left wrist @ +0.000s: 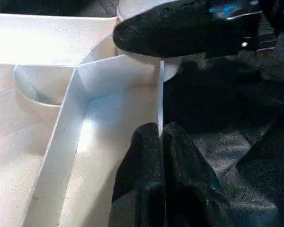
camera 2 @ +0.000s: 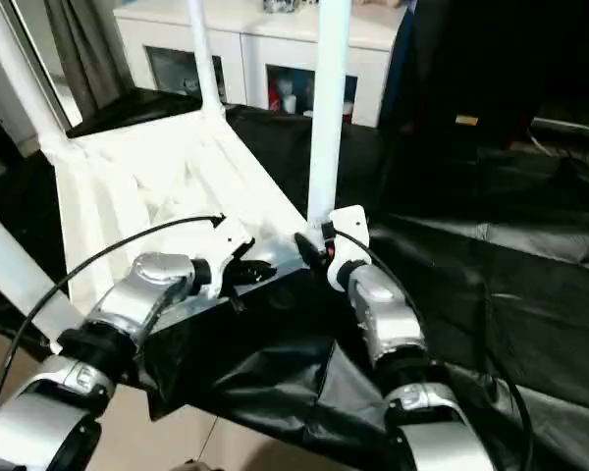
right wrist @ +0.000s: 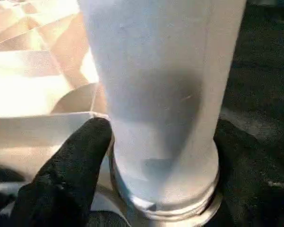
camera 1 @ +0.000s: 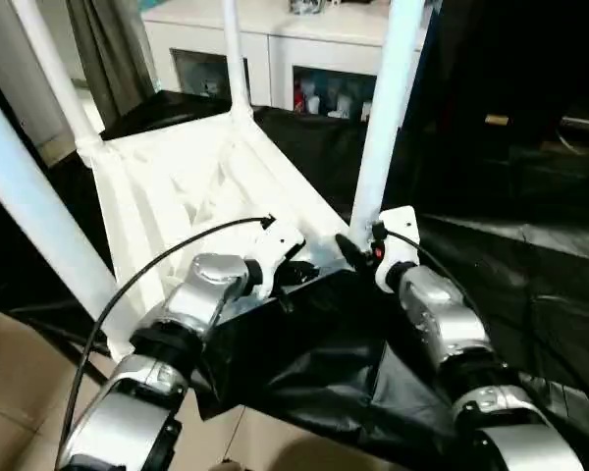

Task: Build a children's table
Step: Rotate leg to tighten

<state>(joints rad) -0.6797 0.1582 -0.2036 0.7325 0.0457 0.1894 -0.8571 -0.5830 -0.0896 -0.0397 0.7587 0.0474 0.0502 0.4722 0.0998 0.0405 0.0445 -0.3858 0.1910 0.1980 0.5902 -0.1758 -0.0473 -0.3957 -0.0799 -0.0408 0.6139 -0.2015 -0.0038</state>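
Observation:
The children's table (camera 1: pixel 177 186) lies upside down on black cloth, its ribbed underside facing up and its white tube legs standing in the corner sockets. My left gripper (camera 1: pixel 296 270) is shut on the thin near rim of the top (left wrist: pixel 159 94), close to the near right corner. My right gripper (camera 1: pixel 358 250) sits at the foot of the near right leg (camera 1: pixel 383 128), with its fingers on either side of the tube just above the socket (right wrist: pixel 165 208). One black fingertip (right wrist: pixel 92 137) touches the leg. The right gripper's finger (left wrist: pixel 180 28) also crosses the left wrist view.
Black cloth (camera 1: pixel 491 285) covers the work surface and hangs over its near edge. A white glass-door cabinet (camera 1: pixel 275 44) stands behind, beside a grey curtain (camera 1: pixel 108 49). Beige floor tiles (camera 1: pixel 20 373) show at the lower left. A tall leg (camera 1: pixel 29 206) rises close to my left arm.

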